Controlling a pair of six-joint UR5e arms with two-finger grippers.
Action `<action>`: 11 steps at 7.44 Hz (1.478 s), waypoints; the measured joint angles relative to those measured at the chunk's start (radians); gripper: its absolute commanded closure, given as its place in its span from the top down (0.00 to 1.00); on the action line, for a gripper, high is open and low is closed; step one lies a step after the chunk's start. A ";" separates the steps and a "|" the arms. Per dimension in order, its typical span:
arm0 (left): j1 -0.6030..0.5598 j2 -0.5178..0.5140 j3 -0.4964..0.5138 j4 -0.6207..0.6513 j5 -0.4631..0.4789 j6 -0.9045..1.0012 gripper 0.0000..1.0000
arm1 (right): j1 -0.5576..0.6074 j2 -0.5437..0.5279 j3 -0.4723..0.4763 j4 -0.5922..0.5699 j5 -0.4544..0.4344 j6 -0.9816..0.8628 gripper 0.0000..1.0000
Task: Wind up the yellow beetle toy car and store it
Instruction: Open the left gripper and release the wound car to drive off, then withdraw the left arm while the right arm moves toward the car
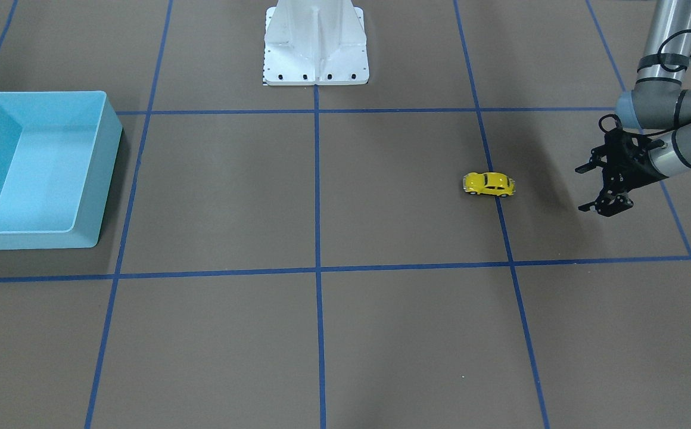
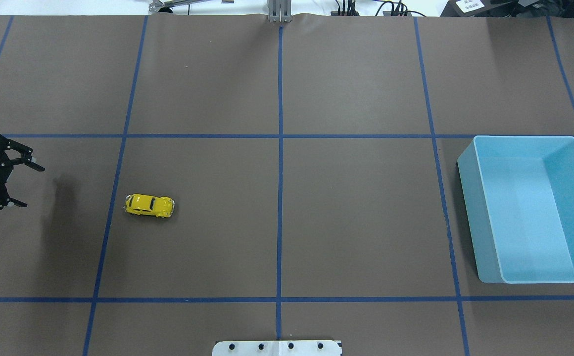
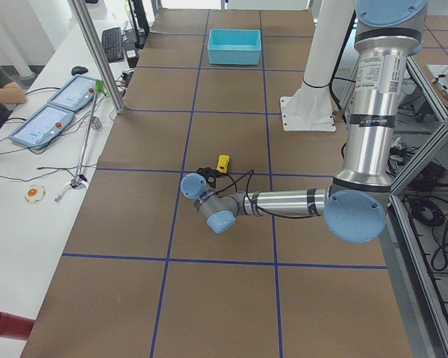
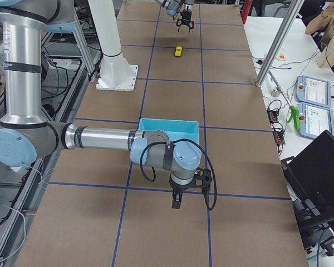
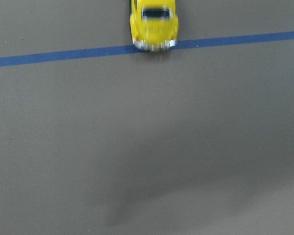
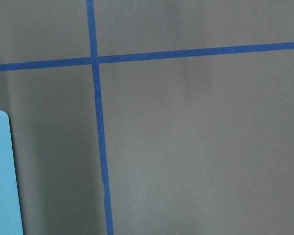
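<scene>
My left fingers (image 2: 35, 165) hang released left of the tiny yellow beetle toy car (image 2: 149, 205); my right fingers (image 4: 176, 201) hang open near the blue bin.

Front-facing and overhead views look down from opposite sides, sharing the blue bin (image 2: 476, 207). Exterior left stands far from the bin, exterior right near. Right wrist looks closely beside it; left wrist, slightly blurred, seemingly well away, over the yellow beetle toy car (image 5: 153, 22).

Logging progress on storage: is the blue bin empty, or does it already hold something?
Empty. The blue bin shows only bare floor; the yellow beetle toy car stands on the table.
</scene>
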 measured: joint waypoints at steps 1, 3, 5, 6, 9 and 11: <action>-0.003 0.001 -0.001 0.000 0.000 -0.001 1.00 | 0.000 0.000 0.000 0.000 0.000 0.000 1.00; -0.016 0.002 -0.003 0.000 -0.001 -0.003 1.00 | 0.000 0.000 0.001 0.000 0.000 0.000 1.00; -0.028 0.002 -0.004 0.000 -0.008 -0.006 1.00 | -0.001 0.000 0.001 0.000 0.000 0.000 1.00; -0.032 0.002 -0.004 0.000 -0.010 -0.007 1.00 | -0.001 0.000 0.001 0.000 0.000 0.000 1.00; -0.052 0.002 -0.008 0.002 -0.013 -0.058 1.00 | 0.000 0.000 0.001 0.000 0.000 0.000 1.00; -0.083 0.003 -0.016 0.006 -0.012 -0.145 1.00 | -0.001 0.000 0.001 0.000 0.000 0.000 1.00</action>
